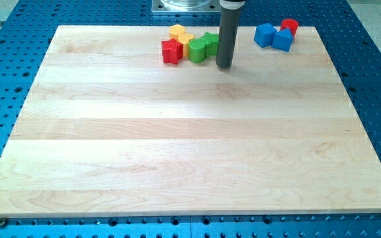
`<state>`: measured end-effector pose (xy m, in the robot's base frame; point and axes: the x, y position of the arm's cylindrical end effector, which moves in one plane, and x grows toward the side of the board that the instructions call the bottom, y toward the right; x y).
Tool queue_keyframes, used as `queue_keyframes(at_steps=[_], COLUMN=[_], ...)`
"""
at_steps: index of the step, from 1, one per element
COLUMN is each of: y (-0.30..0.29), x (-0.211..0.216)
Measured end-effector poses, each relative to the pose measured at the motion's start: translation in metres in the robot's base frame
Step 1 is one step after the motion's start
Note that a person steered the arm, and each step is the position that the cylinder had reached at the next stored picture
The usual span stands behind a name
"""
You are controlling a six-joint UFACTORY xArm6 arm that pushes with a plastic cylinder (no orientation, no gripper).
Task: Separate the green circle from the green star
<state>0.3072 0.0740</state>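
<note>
The green circle (pixel 198 51) sits near the board's top edge, at the middle. The green star (pixel 211 43) touches it on its right and slightly above. My tip (pixel 223 65) stands just right of the green star and slightly below it; the rod covers the star's right side. A red star (pixel 171 51) lies left of the green circle. Two yellow blocks, one upper (pixel 176 30) and one lower (pixel 184 40), sit above the red star and the circle, all packed in one cluster.
At the board's top right are a blue block (pixel 264 34), another blue block (pixel 282 40) and a red cylinder (pixel 289 26), close together. The wooden board (pixel 190 145) lies on a blue perforated table (pixel 376 99).
</note>
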Motion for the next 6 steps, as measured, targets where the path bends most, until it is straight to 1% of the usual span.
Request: queue_keyframes(at_steps=[2, 3, 5, 6], y=[-0.001, -0.020, -0.097, -0.118], x=[-0.013, -0.025, -0.029, -0.029])
